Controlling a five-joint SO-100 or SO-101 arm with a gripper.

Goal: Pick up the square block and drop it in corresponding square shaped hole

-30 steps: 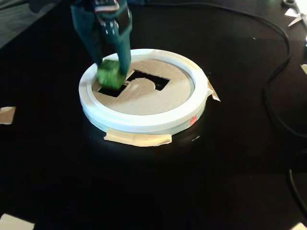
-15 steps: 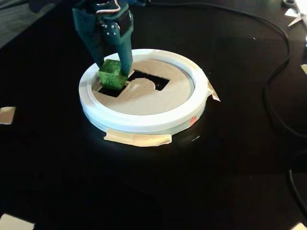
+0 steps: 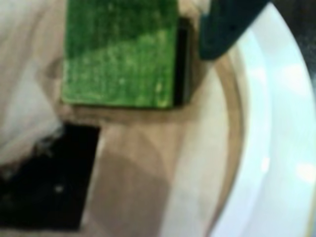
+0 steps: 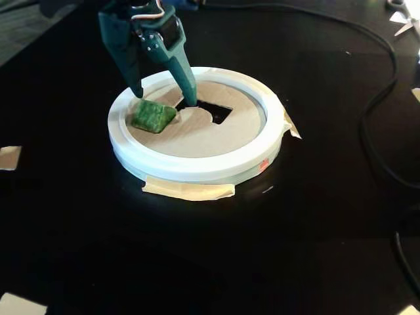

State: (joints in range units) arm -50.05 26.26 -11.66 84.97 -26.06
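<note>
I had the fingers [image 4: 163, 100] spread wide, the square block [image 4: 153, 116] sitting tilted, half-sunk in the square shaped hole [image 3: 183, 59], probably needing a nudge.

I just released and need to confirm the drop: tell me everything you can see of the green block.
The green block is a small cube with pale marbled streaks, stone-like. It sits tilted and partly sunk in the square hole in the tan panel, not flush, one corner raised. The tool is open above it, its fingers on either side, apparently not touching. The wrist view shows its speckled top face.
</note>
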